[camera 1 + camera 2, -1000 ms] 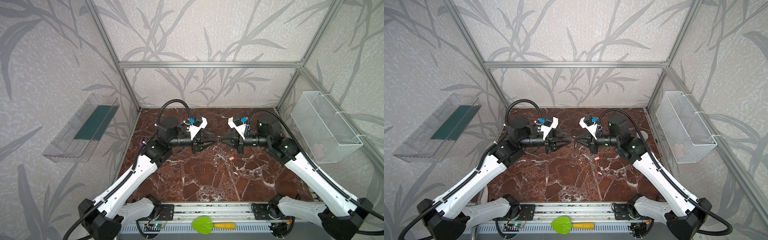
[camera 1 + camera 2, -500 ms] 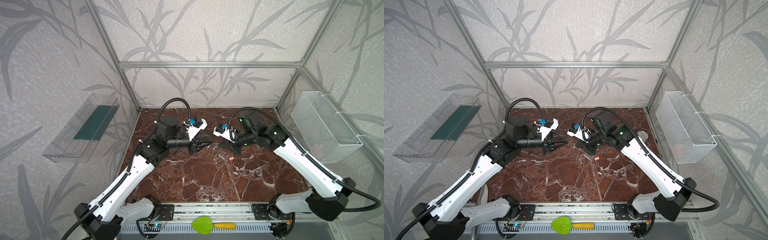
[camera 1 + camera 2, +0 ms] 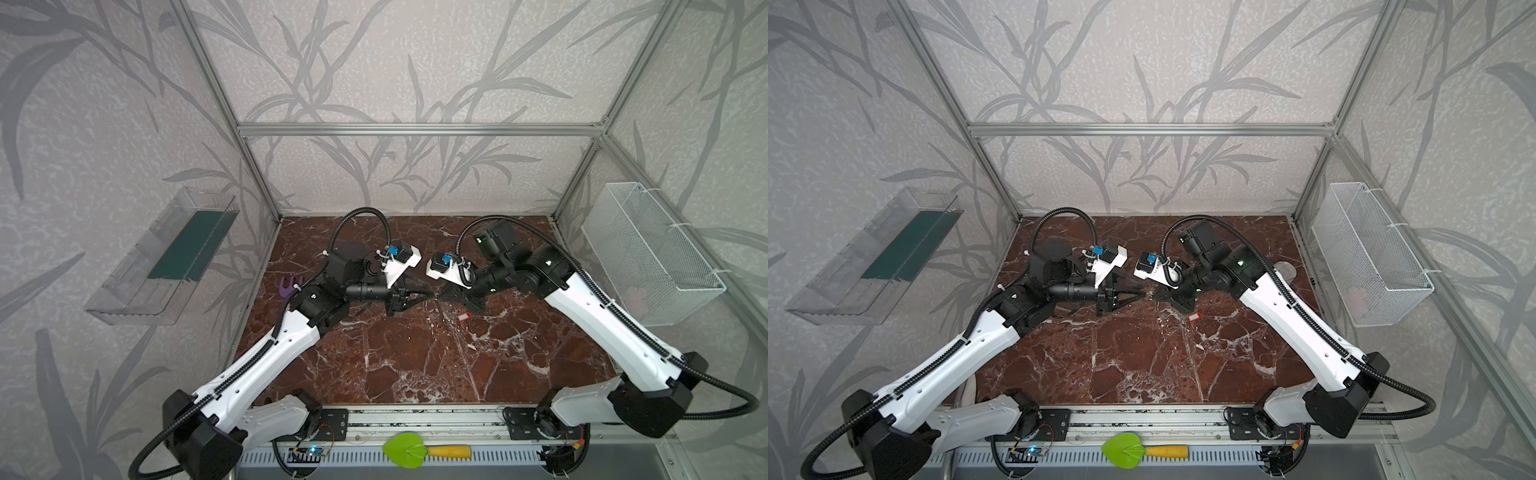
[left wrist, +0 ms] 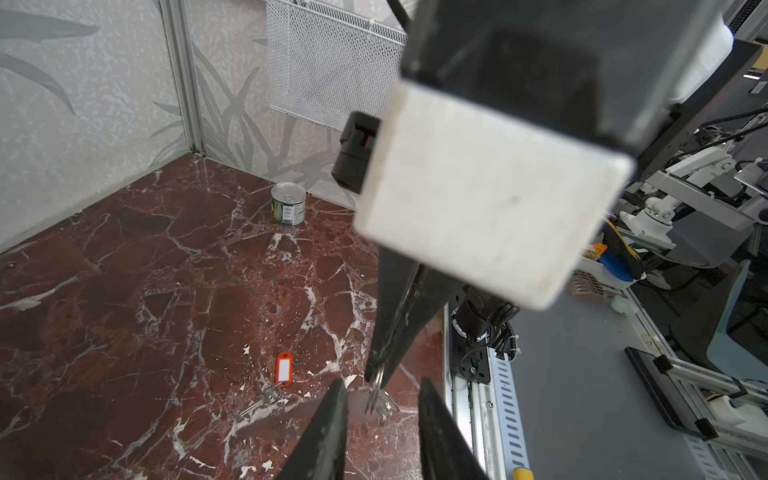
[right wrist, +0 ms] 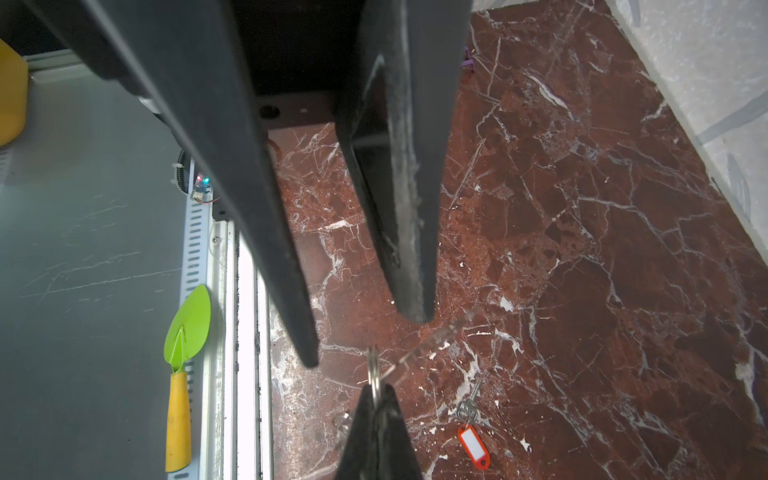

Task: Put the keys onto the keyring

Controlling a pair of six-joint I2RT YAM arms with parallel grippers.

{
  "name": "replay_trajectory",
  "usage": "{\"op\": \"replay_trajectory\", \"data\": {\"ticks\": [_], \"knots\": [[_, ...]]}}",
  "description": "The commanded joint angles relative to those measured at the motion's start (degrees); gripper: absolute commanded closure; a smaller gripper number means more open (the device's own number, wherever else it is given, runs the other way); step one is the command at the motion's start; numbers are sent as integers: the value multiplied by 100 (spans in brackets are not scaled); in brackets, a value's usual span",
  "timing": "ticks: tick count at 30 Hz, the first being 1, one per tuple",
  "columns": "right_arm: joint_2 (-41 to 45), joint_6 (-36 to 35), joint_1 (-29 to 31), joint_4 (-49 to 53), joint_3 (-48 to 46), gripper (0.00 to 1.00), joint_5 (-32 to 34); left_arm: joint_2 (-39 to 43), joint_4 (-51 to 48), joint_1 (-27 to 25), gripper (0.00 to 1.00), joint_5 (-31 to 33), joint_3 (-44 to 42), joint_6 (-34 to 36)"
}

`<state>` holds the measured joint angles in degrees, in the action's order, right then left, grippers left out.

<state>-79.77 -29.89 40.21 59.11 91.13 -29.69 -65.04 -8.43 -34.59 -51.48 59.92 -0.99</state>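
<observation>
Pinching keyring (image 5: 374,368) edge-on in closed right gripper (image 5: 376,392); holding left gripper (image 4: 382,384) open, tips near it; leaving keys (image 4: 284,370) flat on table (image 4: 124,291) below.

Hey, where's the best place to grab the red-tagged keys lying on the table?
Probably the red tag: it lies flat and is bulkier than the thin keys joined to it. Come straight down from above, closing across its narrow sides.
</observation>
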Motion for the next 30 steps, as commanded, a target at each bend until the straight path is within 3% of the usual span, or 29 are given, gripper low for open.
{"op": "replay_trajectory", "data": {"ticks": [1,17,30], "knots": [[147,35,31,-66,89,100,-290,-82,499,-56,69,-195,-20,-199],[260,180,22,-383,-1,100,-489,-142,298,-123,78,-198,-7,-103],[389,325,-64,-660,-103,100,-715,-246,55,-158,93,-149,56,53]]}}
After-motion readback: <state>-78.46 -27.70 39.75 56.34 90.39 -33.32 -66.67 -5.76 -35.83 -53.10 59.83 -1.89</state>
